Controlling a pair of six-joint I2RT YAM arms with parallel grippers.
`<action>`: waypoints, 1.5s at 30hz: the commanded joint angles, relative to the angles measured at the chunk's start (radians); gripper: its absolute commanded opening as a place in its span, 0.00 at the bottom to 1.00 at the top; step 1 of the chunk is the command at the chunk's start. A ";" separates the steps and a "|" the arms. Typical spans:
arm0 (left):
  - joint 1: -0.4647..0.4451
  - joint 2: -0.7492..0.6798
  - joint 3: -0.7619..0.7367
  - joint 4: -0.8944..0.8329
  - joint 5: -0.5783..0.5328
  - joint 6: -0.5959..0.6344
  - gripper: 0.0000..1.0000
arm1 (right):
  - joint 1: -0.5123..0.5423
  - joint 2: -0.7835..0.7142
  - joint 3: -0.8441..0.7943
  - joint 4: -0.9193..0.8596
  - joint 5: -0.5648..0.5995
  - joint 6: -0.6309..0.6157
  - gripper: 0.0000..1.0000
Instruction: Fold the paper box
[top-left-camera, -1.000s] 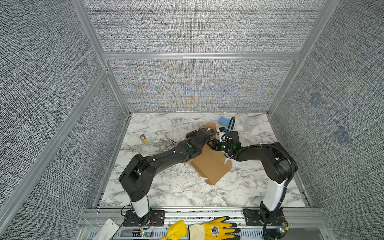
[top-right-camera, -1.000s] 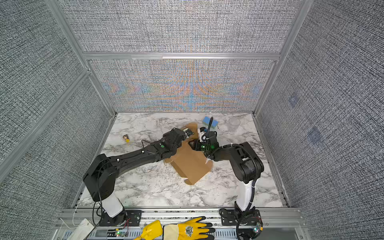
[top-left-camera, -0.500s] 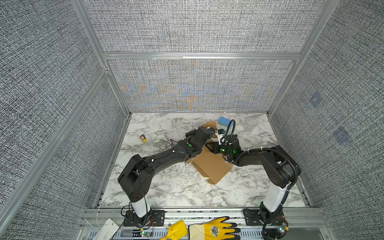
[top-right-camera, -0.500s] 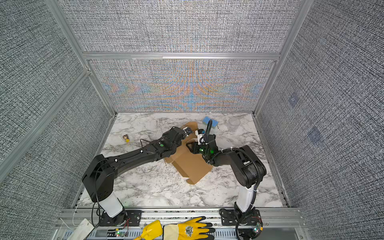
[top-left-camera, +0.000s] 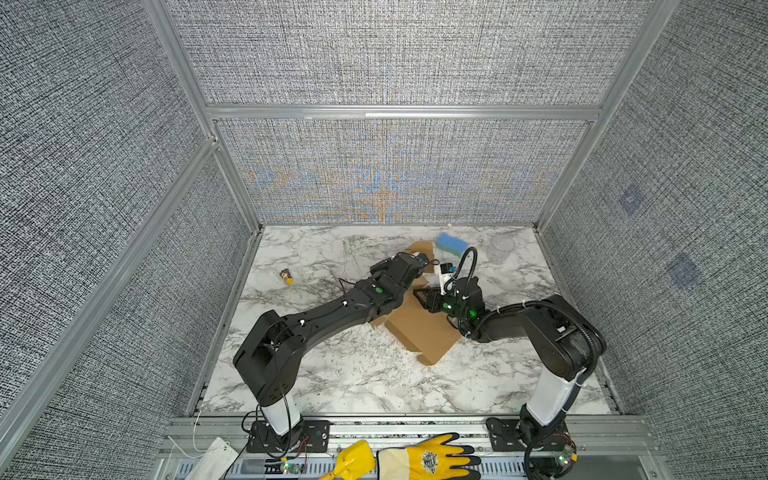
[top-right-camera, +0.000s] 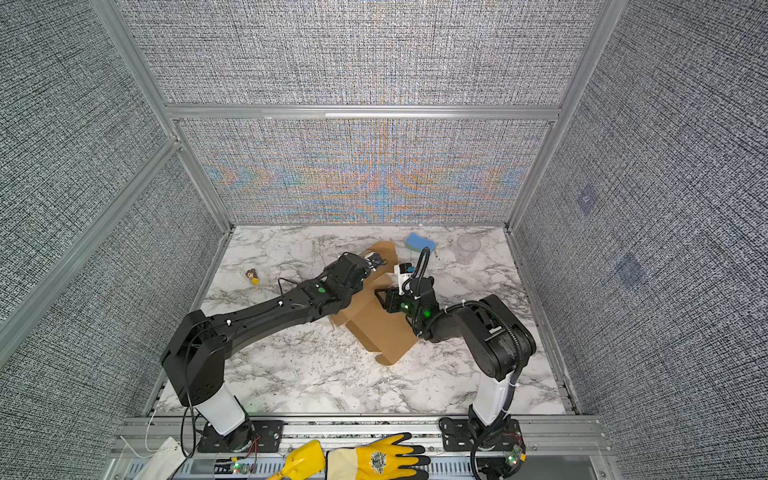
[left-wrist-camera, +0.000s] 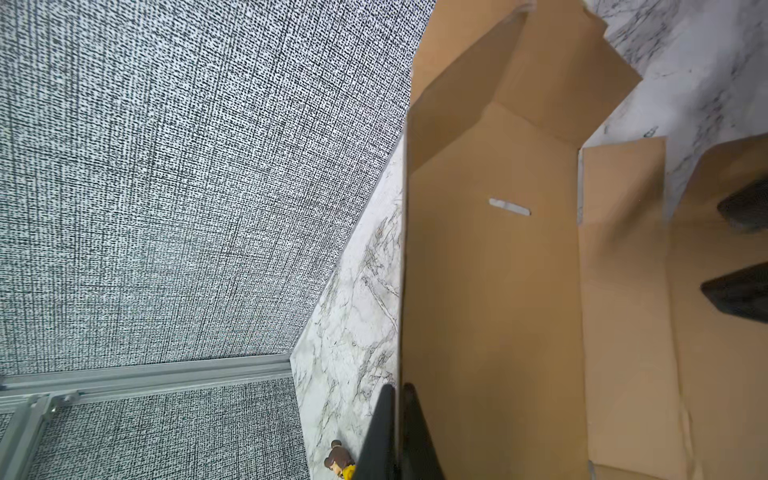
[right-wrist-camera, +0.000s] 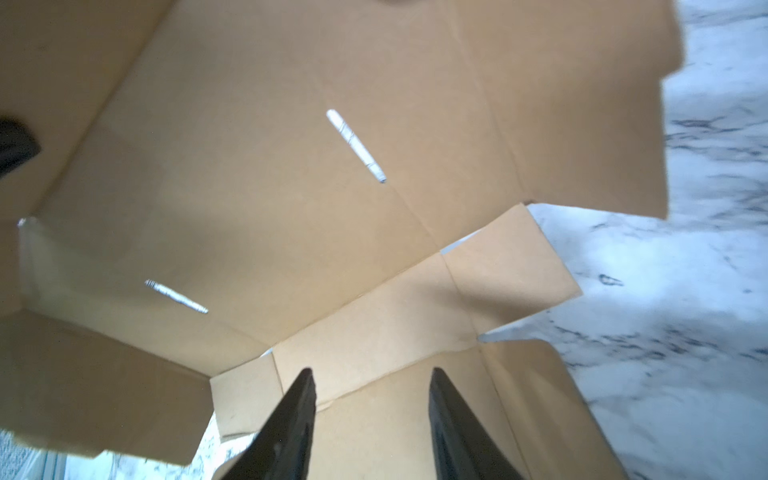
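Observation:
The paper box (top-left-camera: 419, 332) (top-right-camera: 382, 332) is a brown cardboard sheet lying partly folded mid-table, with one side wall raised. In the left wrist view my left gripper (left-wrist-camera: 398, 388) is shut on the top edge of that raised wall (left-wrist-camera: 478, 291), one finger on each face. My right gripper (right-wrist-camera: 371, 374) stands open just above an inner panel (right-wrist-camera: 374, 316) with slots, nothing between its fingers. In both top views it (top-left-camera: 420, 297) (top-right-camera: 381, 297) hovers over the sheet's far part, facing the left arm's wrist (top-left-camera: 401, 268).
A blue sponge (top-left-camera: 451, 243) lies behind the box by the back wall, a clear cup (top-left-camera: 503, 245) to its right. A small white mount sits on the right wrist. A tiny figurine (top-left-camera: 286, 275) sits at the left. Yellow gloves (top-left-camera: 415, 459) lie on the front rail.
My right gripper has shifted slightly toward the front over the cardboard, its jaws a little narrower. The left gripper has kept its hold on the wall and barely moved.

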 joint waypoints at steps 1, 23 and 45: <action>0.003 -0.008 0.002 0.001 0.006 -0.016 0.00 | 0.003 0.027 0.000 0.067 0.017 0.103 0.47; -0.001 -0.060 -0.007 -0.024 0.032 -0.039 0.00 | -0.082 0.189 0.048 0.167 0.048 0.433 0.55; -0.018 -0.077 0.011 -0.064 0.054 -0.060 0.00 | -0.103 0.288 0.152 0.296 -0.047 0.396 0.58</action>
